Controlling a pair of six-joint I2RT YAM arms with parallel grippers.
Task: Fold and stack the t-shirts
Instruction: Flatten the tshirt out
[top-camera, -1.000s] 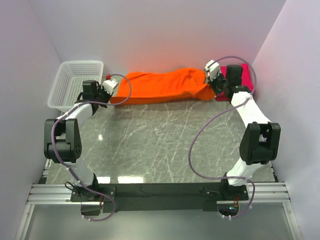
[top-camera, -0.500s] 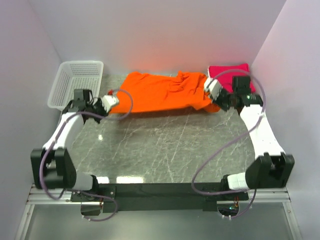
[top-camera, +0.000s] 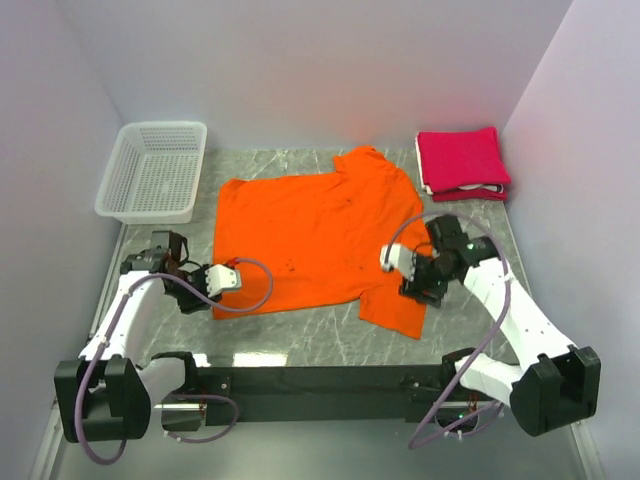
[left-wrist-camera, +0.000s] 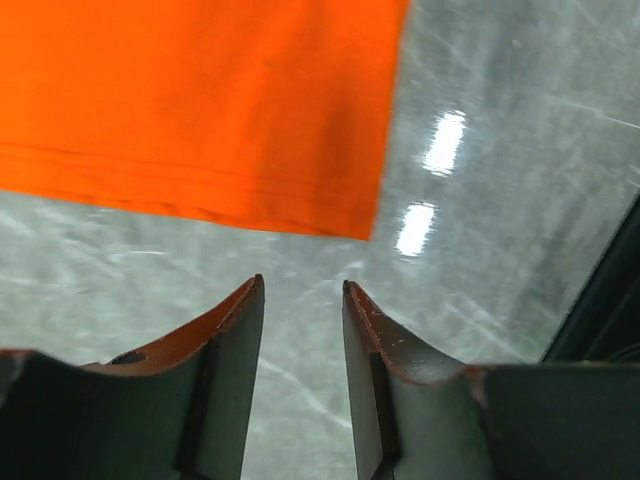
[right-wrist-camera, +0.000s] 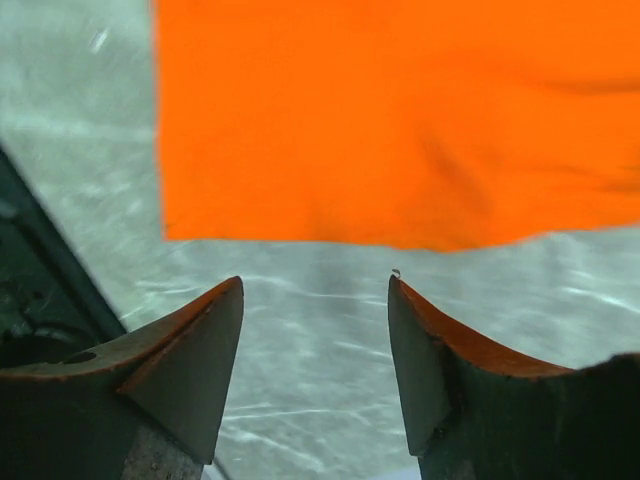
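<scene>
Lying apparently free, orange t-shirt (top-camera: 310, 235) between left gripper (left-wrist-camera: 300, 290), right gripper (right-wrist-camera: 315, 285).

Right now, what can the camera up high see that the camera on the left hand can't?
Only the top camera shows the white basket, the folded pink stack, the right gripper, and the whole orange t-shirt spread out. Only the left wrist camera shows, close up, the empty gap between the open fingers of the left gripper and the stitched hem at one corner of the shirt. Both show the orange shirt lying flat on the grey marble table.
</scene>
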